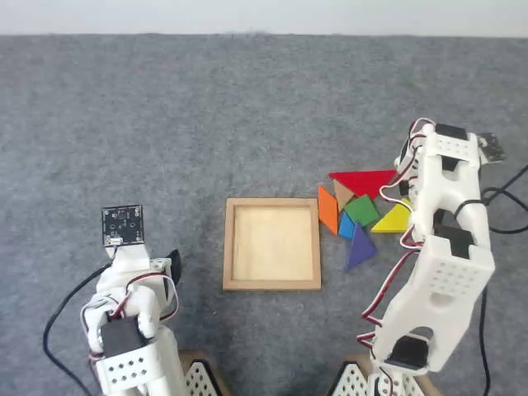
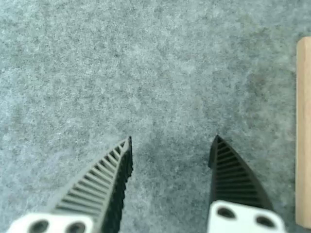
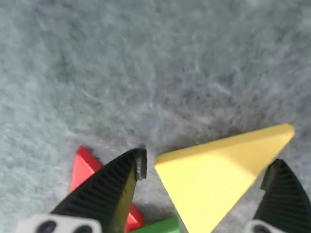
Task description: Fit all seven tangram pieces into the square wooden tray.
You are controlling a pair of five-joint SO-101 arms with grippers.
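left arm (image 1: 132, 330): parked at about 7 o'clock on the table, folded up tight over its base, pointing toward 12.
left wrist (image 1: 124, 247): short reach, camera block (image 1: 122, 225) at its far end.
left gripper (image 2: 171, 145): angled down at the table, jaws spread wide; ribbed black fingers (image 2: 109, 179), tips level with each other.
right arm (image 1: 437, 272): at about 4 o'clock, stretched out long toward 12, white links nearly in line, wires (image 1: 404, 239) looping along its 9 o'clock side.
right wrist (image 1: 450, 153): far end of the arm, near 2 o'clock.
right gripper (image 3: 208, 167): pointing down, low over the table, jaws well apart.
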